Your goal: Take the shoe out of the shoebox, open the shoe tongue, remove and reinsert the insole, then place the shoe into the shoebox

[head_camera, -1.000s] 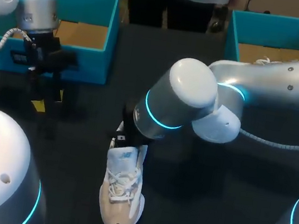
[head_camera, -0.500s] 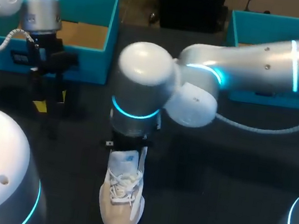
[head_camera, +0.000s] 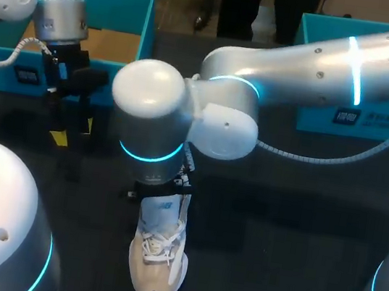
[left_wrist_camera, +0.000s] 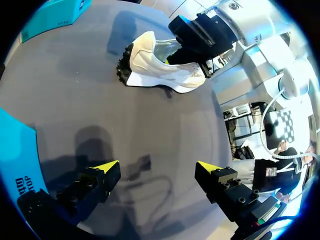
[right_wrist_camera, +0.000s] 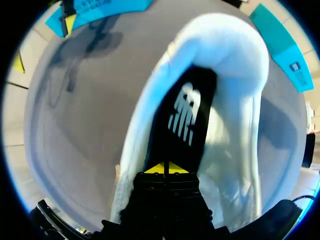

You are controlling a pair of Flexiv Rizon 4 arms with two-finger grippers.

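A white and beige shoe (head_camera: pixel 157 257) stands on the dark table in the near middle, toe toward me. My right arm (head_camera: pixel 184 115) reaches across from the right, and its wrist covers the shoe's heel opening. In the right wrist view my right gripper (right_wrist_camera: pixel 166 168) is shut, tips together, down inside the shoe (right_wrist_camera: pixel 235 100) against the black insole (right_wrist_camera: pixel 185 115). Whether it pinches the insole is hidden. My left gripper (head_camera: pixel 72 131) hangs open above the table at the left, nothing between its fingers; the shoe (left_wrist_camera: pixel 160 67) lies to the right of it (left_wrist_camera: pixel 157 170) and nearer to me.
A teal shoebox (head_camera: pixel 140 42) with a brown cardboard floor stands at the back left, right behind my left arm. A second teal box (head_camera: pixel 330 23) stands at the back right, partly covered by my right arm.
My right arm's elbow and wrist have swung to the left above the shoe, while the gripper stays in the heel opening. The shoe and my left arm have hardly moved.
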